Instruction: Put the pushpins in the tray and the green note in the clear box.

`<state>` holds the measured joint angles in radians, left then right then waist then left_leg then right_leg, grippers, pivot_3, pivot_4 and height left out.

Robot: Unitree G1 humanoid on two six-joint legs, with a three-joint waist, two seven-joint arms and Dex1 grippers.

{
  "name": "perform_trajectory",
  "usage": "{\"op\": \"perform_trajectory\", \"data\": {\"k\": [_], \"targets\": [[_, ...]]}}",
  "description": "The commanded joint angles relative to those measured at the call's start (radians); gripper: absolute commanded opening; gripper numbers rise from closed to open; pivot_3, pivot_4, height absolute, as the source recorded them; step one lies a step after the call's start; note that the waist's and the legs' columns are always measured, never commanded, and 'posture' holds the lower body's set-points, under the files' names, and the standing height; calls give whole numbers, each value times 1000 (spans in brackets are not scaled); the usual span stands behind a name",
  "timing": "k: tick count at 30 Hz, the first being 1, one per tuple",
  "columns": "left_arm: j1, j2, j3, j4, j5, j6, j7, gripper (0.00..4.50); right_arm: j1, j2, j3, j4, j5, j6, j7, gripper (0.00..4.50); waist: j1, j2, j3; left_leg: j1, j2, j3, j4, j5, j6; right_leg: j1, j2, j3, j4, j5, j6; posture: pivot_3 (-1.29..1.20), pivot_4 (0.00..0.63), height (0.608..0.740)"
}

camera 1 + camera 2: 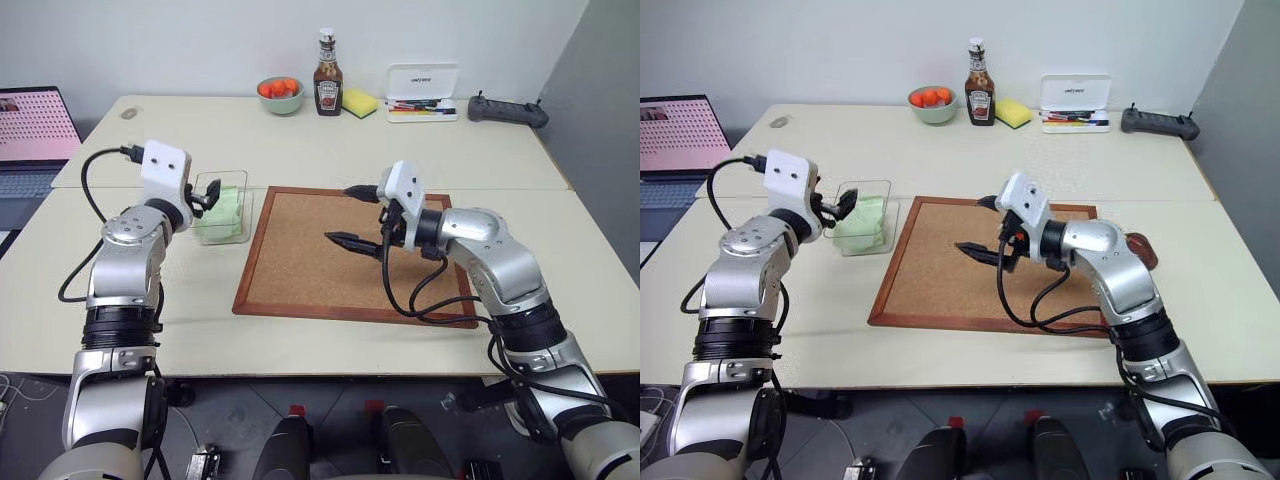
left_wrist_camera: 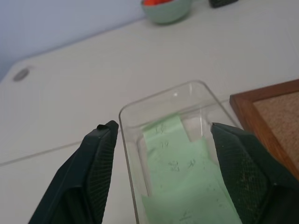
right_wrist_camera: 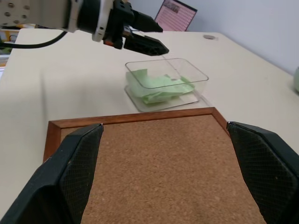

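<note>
In the clear box (image 3: 167, 83), green note (image 3: 161, 86)

Pale-green note (image 2: 182, 172) in clear box (image 2: 163, 100); tan corkboard (image 1: 320, 255), reddish-brown frame; black claws.

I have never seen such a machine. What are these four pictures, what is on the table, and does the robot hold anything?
This is a humanoid robot with two arms, each ending in two black fingers. Two pictures come from cameras in its head, looking down over the arms; the other two come from a camera on each wrist.

On the table lies a corkboard. Beside it stands the clear box with the green note lying inside. The left gripper is at the box, fingers apart, holding nothing. The right gripper is over the corkboard, open and empty. At the far edge stand a bowl, a ketchup bottle, a yellow sponge and a pen case.
</note>
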<state>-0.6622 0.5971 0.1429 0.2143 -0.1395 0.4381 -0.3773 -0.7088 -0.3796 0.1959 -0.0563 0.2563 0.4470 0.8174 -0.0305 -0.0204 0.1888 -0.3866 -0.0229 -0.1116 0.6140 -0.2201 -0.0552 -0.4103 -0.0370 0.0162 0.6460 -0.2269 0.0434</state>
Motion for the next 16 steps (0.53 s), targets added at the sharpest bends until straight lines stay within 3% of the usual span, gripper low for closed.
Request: {"op": "perform_trajectory", "data": {"k": [1,6,16], "targets": [[57,-5,11,-198,-112,72,-111,3396,66,-33,-97,-72,19,1,-49,4500,0,0,0,0,0,0,0,0,0,0,0,0,0,0,0,0,150,740],[195,-16,-4,-376,-166,87,-169,3396,196,-98,-158,-125,18,26,-79,4500,0,0,0,-1,0,1,0,0,0,0,-1,1,-1,0,0,0,150,740],[361,-47,-40,-484,-217,88,-238,3396,408,-98,-218,-200,7,11,-182,4500,-2,0,0,2,1,2,0,0,0,1,1,1,1,0,0,0,150,740]]}}
